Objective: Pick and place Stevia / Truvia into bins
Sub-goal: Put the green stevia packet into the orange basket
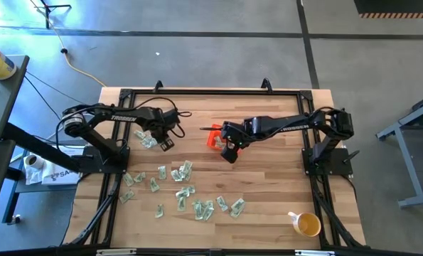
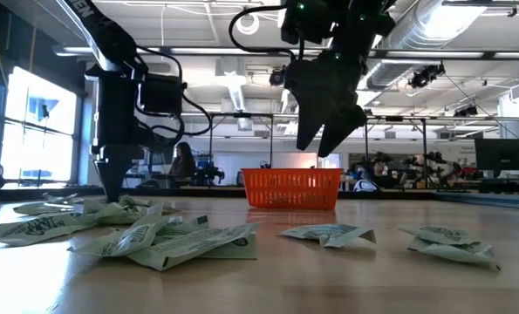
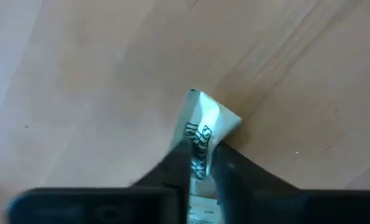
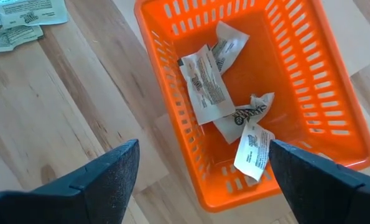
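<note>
The left gripper (image 3: pixel 200 165), at centre-left of the high view, pinches one sachet (image 3: pixel 203 127) against the table (image 1: pixel 268 178). The right gripper (image 4: pixel 200 168) hangs spread wide and empty over the bin (image 4: pixel 334 93) at mid-frame, where several sachets already lie. More litter the lower centre (image 1: pixel 186 192). To do this well, I judge the left should lift straight up, hold its pinch firm, carry over the bin's rim, then release low inside.

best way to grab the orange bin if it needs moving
Grip one long wall of the bin at its rim, coming straight down from above. The walls are thin, low and upright with an open top, so one finger fits inside and one outside; the sachets lie on the floor, clear of that wall.
</note>
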You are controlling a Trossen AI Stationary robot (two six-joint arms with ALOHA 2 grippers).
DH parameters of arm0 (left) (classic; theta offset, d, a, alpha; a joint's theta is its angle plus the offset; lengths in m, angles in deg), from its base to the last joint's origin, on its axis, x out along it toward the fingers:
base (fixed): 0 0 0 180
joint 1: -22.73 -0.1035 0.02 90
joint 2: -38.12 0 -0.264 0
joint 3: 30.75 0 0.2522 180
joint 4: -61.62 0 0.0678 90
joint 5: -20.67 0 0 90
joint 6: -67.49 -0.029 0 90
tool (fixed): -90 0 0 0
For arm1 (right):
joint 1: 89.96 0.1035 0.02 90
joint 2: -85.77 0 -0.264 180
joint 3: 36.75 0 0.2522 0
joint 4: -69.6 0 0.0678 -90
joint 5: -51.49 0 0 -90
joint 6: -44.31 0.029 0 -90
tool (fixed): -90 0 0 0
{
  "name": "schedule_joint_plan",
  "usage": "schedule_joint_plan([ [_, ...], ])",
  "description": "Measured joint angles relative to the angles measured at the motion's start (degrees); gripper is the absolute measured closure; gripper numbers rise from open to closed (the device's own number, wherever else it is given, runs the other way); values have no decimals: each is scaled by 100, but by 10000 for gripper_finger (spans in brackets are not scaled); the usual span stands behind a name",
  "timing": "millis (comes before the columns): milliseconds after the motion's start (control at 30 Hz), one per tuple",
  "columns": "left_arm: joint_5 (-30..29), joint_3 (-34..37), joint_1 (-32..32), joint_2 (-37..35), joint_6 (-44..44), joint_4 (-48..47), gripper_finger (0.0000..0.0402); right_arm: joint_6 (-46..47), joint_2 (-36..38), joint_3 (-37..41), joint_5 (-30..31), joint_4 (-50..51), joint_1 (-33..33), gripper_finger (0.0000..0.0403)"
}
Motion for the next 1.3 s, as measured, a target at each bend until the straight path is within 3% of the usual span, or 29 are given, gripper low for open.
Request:
schedule_joint_plan([
  [100, -91, -32, -1, -22, 162, 37, 377, -232, 61, 0, 261, -74, 92, 57],
  [300, -97, -421, 85, -225, 562, 159, 363, -355, 500, -2, 1163, -114, 426, 73],
  [433, 278, -790, 354, -467, 755, 248, 374, -97, 910, -4, 2285, 191, 764, 87],
  [567, 871, -1082, 737, -625, 884, 1121, 377, 701, 1231, -9, 3132, 952, 1164, 96],
  [667, 1481, -1177, 1073, -619, 879, 2126, 377, 1527, 1333, -9, 3295, 1672, 1406, 99],
  [767, 1545, -1327, 1364, -474, 926, 2922, 377, 2262, 1338, -9, 3296, 2102, 1683, 100],
  [1000, 1486, -2249, 1440, 678, 575, 3196, 376, 2923, 1281, -4, 3365, 2185, 2150, 100],
  [1100, 1345, -2754, 1452, 1215, 382, 3043, 342, 2949, 1276, -4, 3354, 2194, 2147, 100],
  [1300, 1276, -3514, 1467, 1721, 398, 1556, 220, 2924, 1272, -2, 3370, 2228, 2094, 100],
])
